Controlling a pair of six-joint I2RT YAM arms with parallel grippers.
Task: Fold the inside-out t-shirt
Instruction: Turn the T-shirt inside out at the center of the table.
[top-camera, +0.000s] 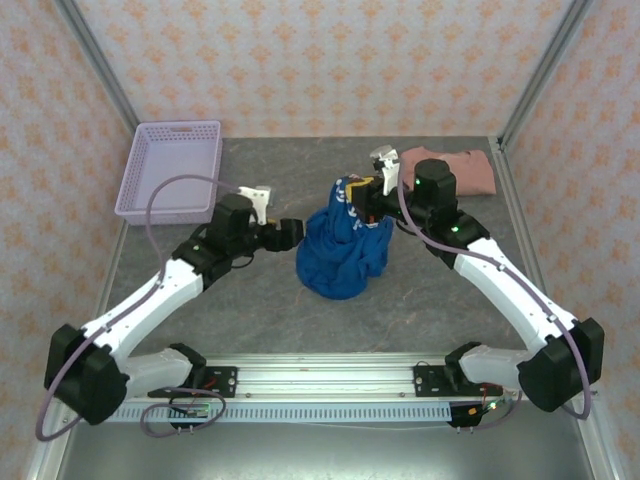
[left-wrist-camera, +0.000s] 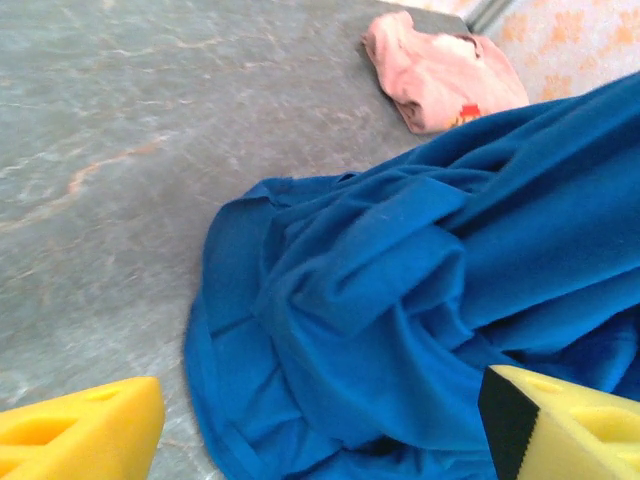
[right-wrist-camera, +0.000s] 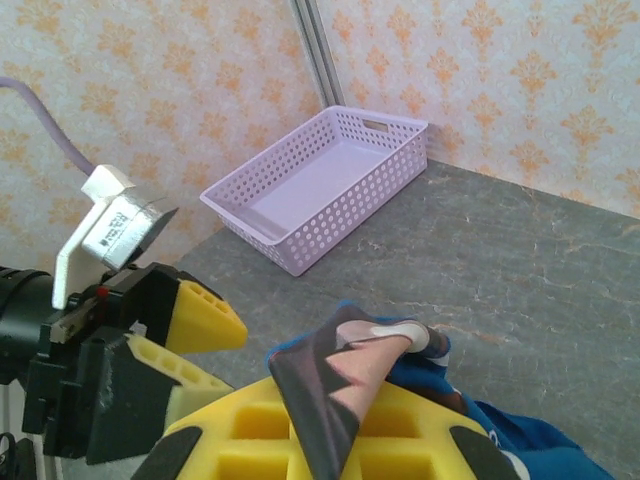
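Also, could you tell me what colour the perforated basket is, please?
Pale lilac basket; clearest in the right wrist view.

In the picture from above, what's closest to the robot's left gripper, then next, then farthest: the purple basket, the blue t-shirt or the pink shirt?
1. Blue t-shirt, heaped mid-table, just past the left gripper.
2. Purple basket, back-left corner.
3. Pink shirt, back right.
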